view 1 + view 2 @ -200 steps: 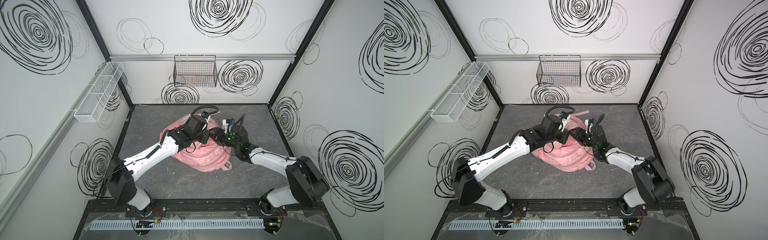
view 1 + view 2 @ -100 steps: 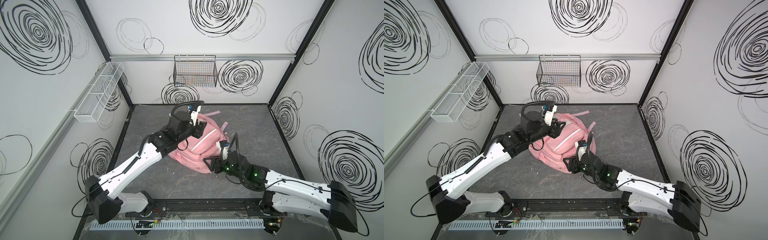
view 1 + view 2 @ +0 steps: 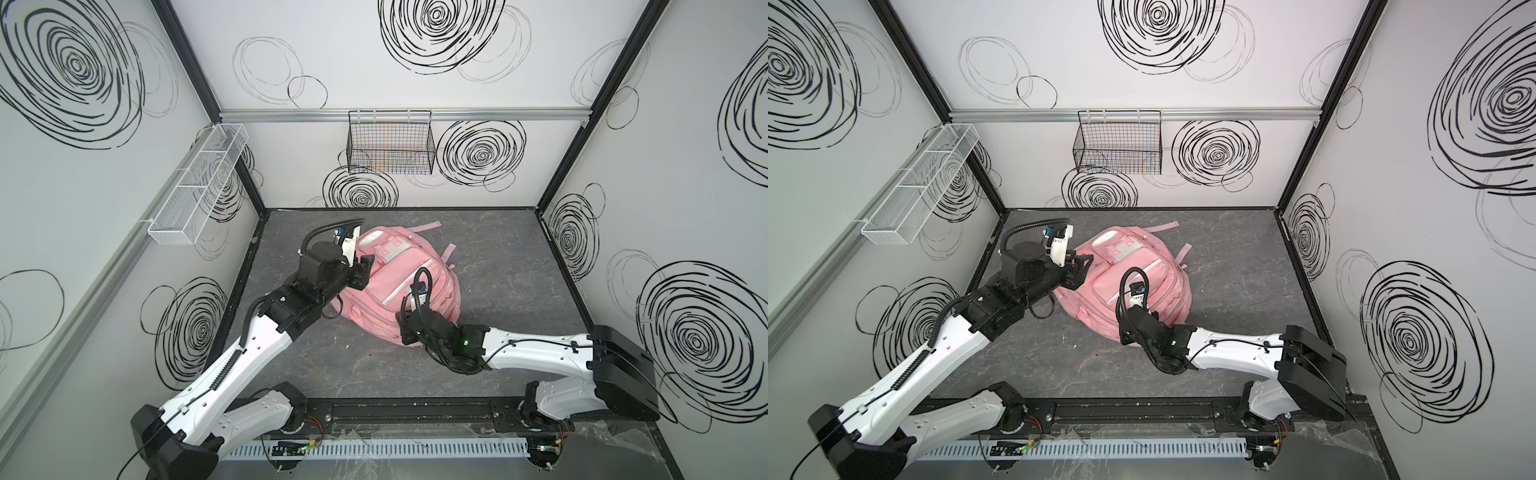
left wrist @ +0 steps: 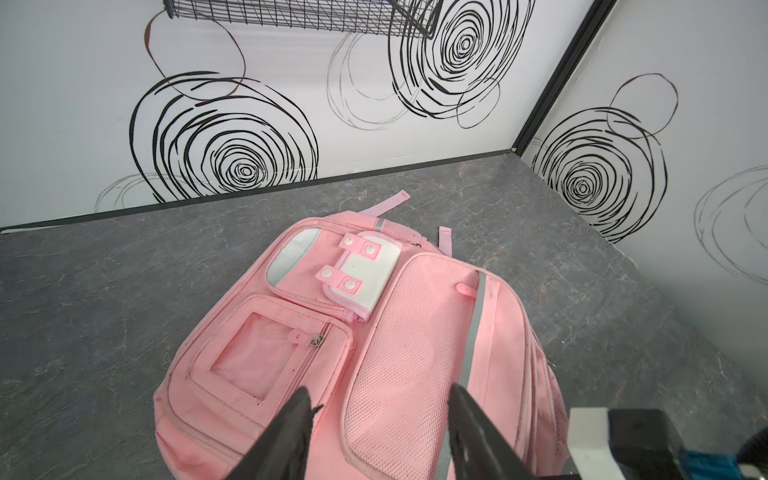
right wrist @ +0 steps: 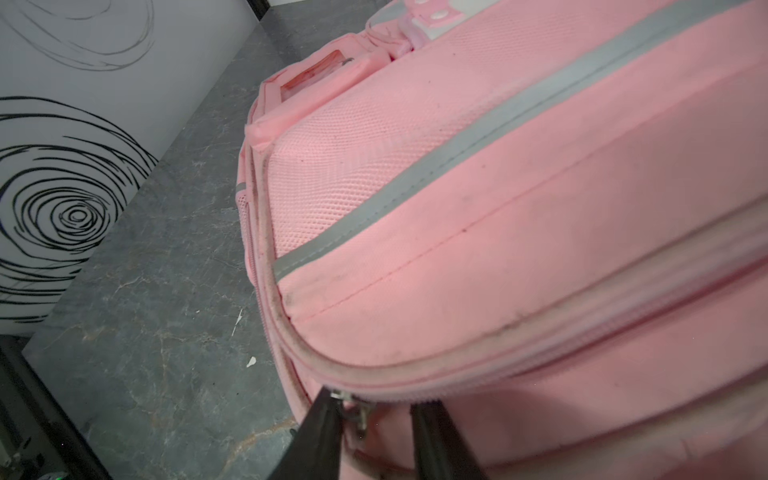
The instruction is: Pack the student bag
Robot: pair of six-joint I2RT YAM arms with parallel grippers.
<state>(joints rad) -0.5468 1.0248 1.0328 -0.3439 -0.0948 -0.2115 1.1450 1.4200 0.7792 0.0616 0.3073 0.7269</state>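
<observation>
White links (image 3: 540, 353); black joints (image 3: 291, 307), cables (image 3: 309, 237).

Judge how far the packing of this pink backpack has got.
Done: nothing visible; the pink backpack looks zipped shut. In hand: the right gripper has its fingers either side of a zipper pull, not clamped; the left gripper hovers open above the front. Left: unzipping, filling, closing.
</observation>
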